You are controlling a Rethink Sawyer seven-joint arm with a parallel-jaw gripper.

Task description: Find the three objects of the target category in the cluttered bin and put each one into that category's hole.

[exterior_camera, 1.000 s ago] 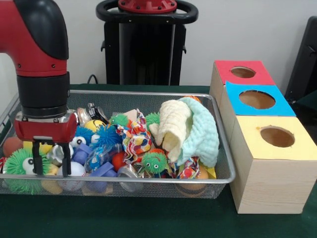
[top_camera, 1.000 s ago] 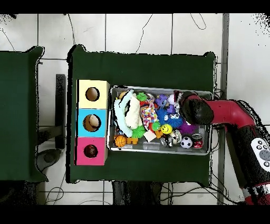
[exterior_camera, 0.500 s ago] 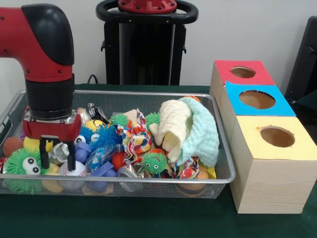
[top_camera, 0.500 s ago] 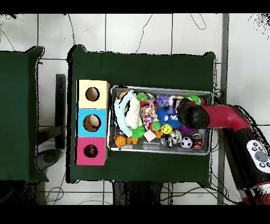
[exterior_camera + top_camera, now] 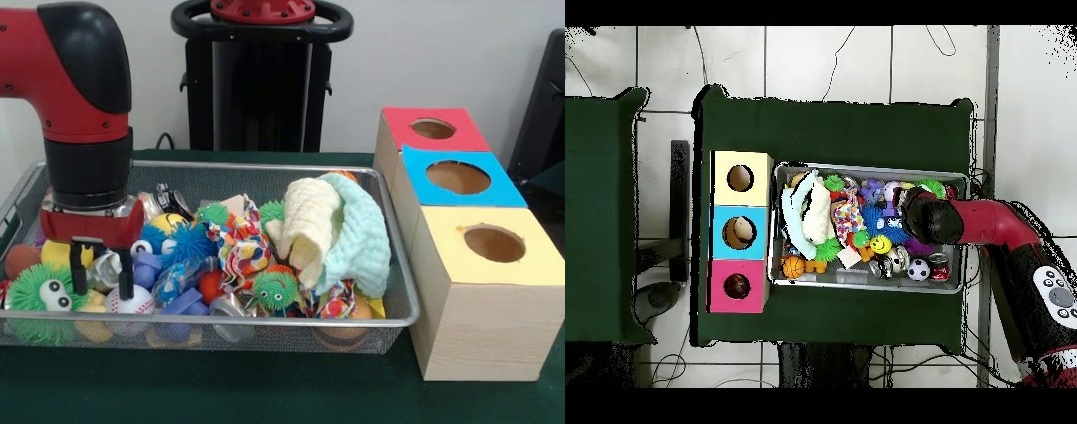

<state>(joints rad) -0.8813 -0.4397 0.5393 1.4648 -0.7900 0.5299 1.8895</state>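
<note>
At the left end of the wire bin (image 5: 388,256), the spread fingers (image 5: 78,281) straddle a crumpled silvery object (image 5: 104,270), with a baseball (image 5: 131,301) lying just below and nearer, while the holes stand far right.

Wire bin (image 5: 388,305) packed with toys, heaped cloths (image 5: 335,230) blocking its box side, three box holes (image 5: 458,177) unobstructed

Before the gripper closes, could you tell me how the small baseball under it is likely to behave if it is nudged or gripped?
The baseball is round, so it will probably roll or slip sideways if a finger pushes it off-centre. It sits on loose toys in the wire bin, so it may sink or shift. The open gripper straddles crumpled foil beside it, so they may catch that too.
</note>
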